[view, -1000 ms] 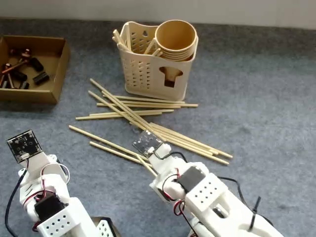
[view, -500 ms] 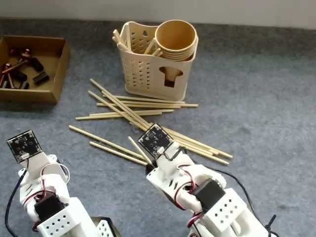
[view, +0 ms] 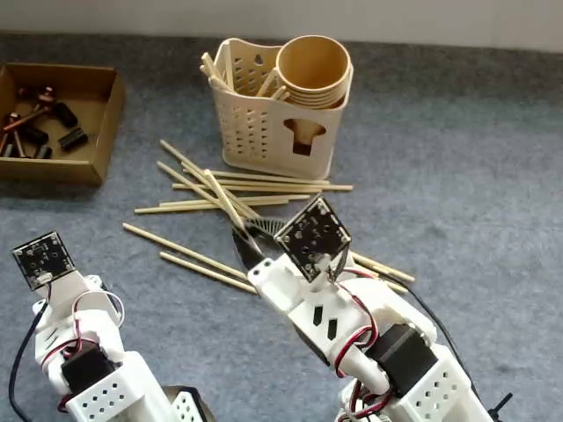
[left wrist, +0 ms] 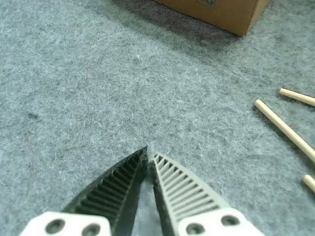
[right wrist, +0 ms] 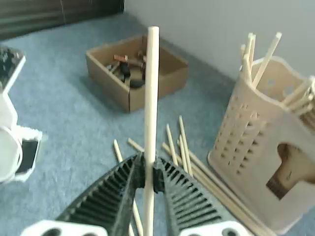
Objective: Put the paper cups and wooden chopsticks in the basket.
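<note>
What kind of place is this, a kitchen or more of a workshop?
Probably a robotics test bench, not a kitchen: two white robot arms work over grey carpet, a cardboard box holds small parts, and chopsticks lie scattered beside a basket of paper cups.

Right gripper (right wrist: 149,178) came up off the carpet (view: 484,158), one chopstick (right wrist: 151,93) pinched. That stick's lifted out of the pile (view: 264,183) now.
</note>
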`<action>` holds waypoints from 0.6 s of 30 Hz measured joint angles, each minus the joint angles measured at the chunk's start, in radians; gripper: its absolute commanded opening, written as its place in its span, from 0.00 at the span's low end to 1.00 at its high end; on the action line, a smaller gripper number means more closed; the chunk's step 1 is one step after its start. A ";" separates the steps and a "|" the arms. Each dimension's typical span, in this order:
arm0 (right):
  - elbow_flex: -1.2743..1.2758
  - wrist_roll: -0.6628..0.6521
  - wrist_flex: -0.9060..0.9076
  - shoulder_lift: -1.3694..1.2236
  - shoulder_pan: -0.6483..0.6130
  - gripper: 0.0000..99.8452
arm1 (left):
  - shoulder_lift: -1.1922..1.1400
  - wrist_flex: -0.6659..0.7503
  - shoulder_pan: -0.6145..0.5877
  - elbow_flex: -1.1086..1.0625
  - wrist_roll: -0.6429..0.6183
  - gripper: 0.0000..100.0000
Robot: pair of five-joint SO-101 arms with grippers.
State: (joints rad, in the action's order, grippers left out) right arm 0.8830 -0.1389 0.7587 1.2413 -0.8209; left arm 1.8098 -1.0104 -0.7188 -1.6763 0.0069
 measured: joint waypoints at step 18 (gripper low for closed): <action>-0.002 0.000 -0.772 -0.244 0.173 0.00 | 0.000 0.000 0.000 0.000 0.000 0.00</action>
State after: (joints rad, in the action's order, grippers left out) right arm 0.8815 -0.1389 -0.0130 0.9973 -0.6475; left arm 1.8098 -1.0104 -0.7188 -1.6763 0.0069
